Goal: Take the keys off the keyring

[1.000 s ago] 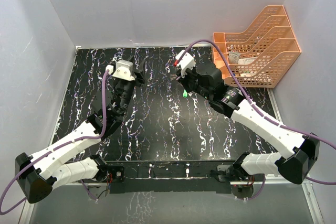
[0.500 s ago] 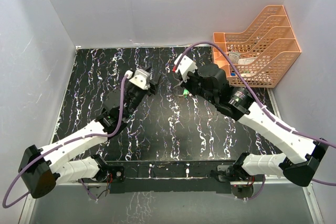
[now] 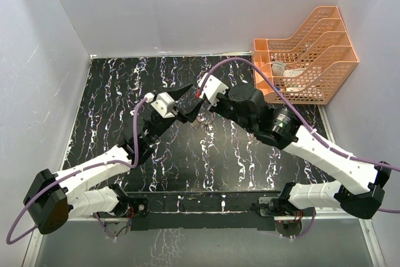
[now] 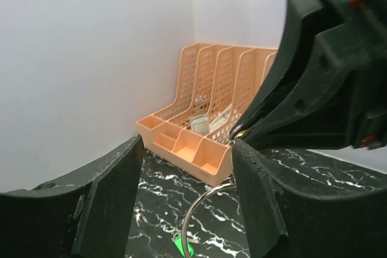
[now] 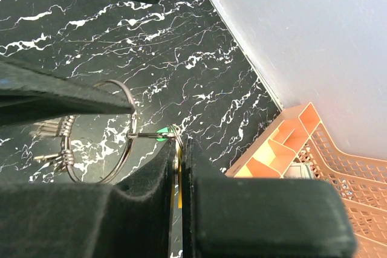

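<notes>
My right gripper is shut on the yellow-headed key, of which a thin yellow edge shows between the pads. The silvery keyring hangs from it above the mat, with the green-headed key and a bunch of brass-brown keys. My left gripper is open, its fingers on either side of the keyring. The green-headed key hangs low in the left wrist view. In the top view the left gripper and the right gripper meet mid-mat.
An orange mesh file tray with small items stands at the back right, also in the left wrist view. White walls enclose the black marbled mat on three sides.
My left arm has swung right to the right gripper and opened its jaws around the keyring. The right gripper has shifted slightly left with the keys.
</notes>
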### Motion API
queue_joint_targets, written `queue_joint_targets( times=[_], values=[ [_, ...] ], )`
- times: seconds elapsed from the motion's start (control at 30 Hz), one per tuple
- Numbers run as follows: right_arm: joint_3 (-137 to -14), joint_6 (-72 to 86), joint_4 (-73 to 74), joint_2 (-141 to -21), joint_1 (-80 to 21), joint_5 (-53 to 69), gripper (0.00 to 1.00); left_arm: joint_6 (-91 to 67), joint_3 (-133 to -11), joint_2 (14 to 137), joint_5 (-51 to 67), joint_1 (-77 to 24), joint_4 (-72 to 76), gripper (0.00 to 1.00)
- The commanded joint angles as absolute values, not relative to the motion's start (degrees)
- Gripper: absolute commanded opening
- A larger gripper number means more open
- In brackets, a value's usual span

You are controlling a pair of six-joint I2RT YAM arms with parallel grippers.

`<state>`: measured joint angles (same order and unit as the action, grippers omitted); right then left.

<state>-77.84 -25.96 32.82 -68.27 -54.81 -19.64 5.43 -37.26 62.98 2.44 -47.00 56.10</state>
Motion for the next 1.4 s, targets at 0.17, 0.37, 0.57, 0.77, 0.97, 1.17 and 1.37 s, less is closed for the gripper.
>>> queue_joint_targets(
  times=[0.17, 0.37, 0.57, 0.77, 0.97, 1.17, 1.37],
  values=[
    [-77.0, -29.1, 25.1, -65.4, -56.0, -21.7, 0.00, 4.9, -35.7, 60.1, 8.0, -47.2, 60.6, 0.61],
    [-75.9, -29.5, 22.8, -64.0, -56.3, -21.4, 0.00, 7.0, -34.7, 61.4, 8.7, -47.2, 62.4, 0.63],
    [-74.6, -30.1, 21.1, -62.3, -56.4, -20.2, 0.00, 8.3, -33.4, 63.4, 10.5, -46.9, 66.4, 0.64],
    [-74.6, -30.4, 21.0, -62.1, -56.4, -19.1, 0.00, 7.0, -35.5, 65.5, 13.7, -46.6, 67.5, 0.64],
    [-74.2, -30.4, 20.8, -61.9, -56.4, -17.9, 0.00, 5.2, -37.3, 66.7, 15.8, -46.3, 70.5, 0.64],
    [-74.0, -30.5, 20.7, -61.8, -56.4, -17.4, 0.00, 4.0, -38.5, 67.2, 16.4, -46.0, 72.2, 0.62],
    [-74.1, -30.7, 20.2, -61.9, -56.5, -16.8, 0.00, 3.7, -39.4, 68.9, 16.9, -45.6, 71.6, 0.59]
  ],
)
